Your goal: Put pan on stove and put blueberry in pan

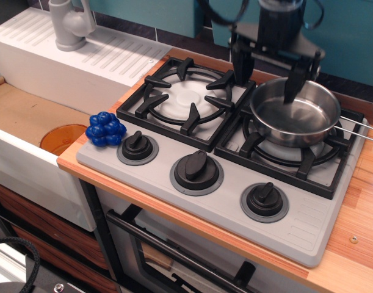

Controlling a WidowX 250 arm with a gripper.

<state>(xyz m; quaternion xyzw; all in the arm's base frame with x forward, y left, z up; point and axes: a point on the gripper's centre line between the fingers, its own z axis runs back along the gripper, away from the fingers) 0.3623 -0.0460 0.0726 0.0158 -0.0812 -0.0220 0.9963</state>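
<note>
The shiny steel pan (294, 113) sits on the right burner of the grey stove (229, 183), its wire handle pointing right. The blue blueberry (105, 129) lies on the stove's front left corner, beside the left knob. My gripper (268, 78) is open and empty. It hangs over the pan's back rim: the left finger is outside the rim, the right finger is over the pan's inside.
A white sink unit with a grey faucet (70, 24) stands at the left, with an orange disc (63, 138) in the basin. Three black knobs (196, 170) line the stove's front. The left burner (186, 101) holds nothing. A teal wall stands behind.
</note>
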